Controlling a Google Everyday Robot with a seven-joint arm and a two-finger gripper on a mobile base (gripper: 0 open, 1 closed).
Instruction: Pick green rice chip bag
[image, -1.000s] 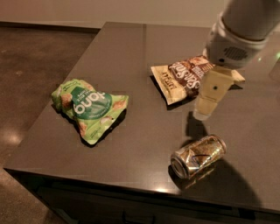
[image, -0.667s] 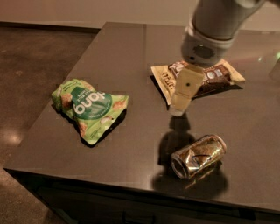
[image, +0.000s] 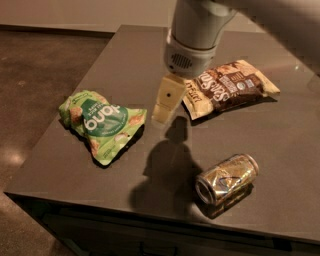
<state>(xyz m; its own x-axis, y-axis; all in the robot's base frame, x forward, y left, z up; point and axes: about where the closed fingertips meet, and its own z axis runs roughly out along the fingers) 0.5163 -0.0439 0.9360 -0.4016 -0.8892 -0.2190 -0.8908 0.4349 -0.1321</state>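
Observation:
The green rice chip bag lies flat on the left part of the dark table. It is light green with a dark green round logo and white lettering. My gripper hangs from the white arm above the middle of the table, just right of the bag and apart from it. It holds nothing that I can see.
A brown-and-cream snack bag lies at the back right, partly behind the gripper. A dented gold drink can lies on its side at the front right. The table's left and front edges are close to the green bag.
The arm and gripper have moved left, from over the brown snack bag toward the green bag. The bags and can have not moved.

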